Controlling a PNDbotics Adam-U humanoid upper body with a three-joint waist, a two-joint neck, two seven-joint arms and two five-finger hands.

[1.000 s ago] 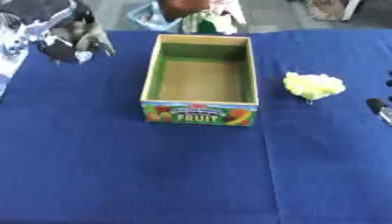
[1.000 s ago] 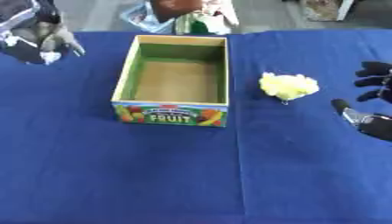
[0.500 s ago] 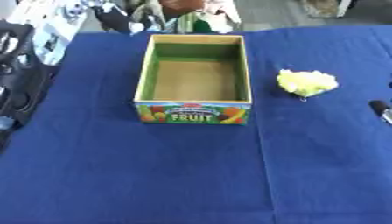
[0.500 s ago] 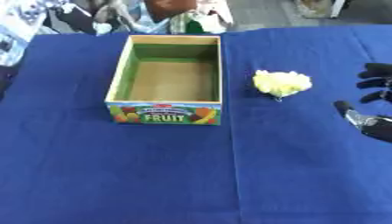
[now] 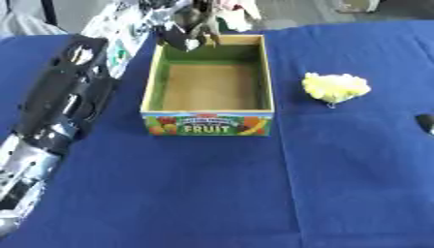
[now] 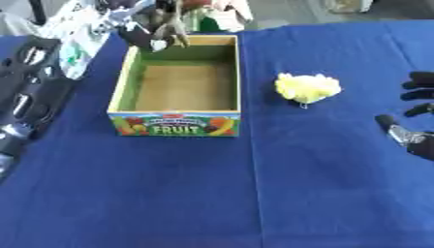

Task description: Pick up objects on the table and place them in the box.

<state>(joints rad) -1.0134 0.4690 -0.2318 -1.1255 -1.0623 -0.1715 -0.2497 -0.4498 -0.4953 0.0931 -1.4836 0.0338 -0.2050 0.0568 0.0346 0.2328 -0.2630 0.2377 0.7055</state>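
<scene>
Over the far left corner of the one fruit box (image 5: 209,124), the left hand (image 5: 192,30) hangs with its fingers curled round a small thing, grey-brown, too blurred to name; whether it is a true hold I cannot tell for certain, but the fingers close on it. The left arm (image 5: 64,104) runs back from that hand along the left side of the bench (image 5: 212,193), black and silver, its part near the hand shiny silver metal. Just below the hand the box stands open, green on its inner walls, brown on its floor, with the word FRUIT and painted fruit on the near panel; nothing shows lying inside it.

To the right of the left hand, beyond the box and apart from it, one pale yellow crumpled lump (image 6: 308,88) lies on the blue cloth.

The right eye view shows what the left one nearly misses: the right hand (image 6: 413,119) at the right edge, dark fingers spread and relaxed, holding nothing, with the yellow lump to its left and a little farther out. In the left eye view only a dark tip of it appears at the edge.
</scene>
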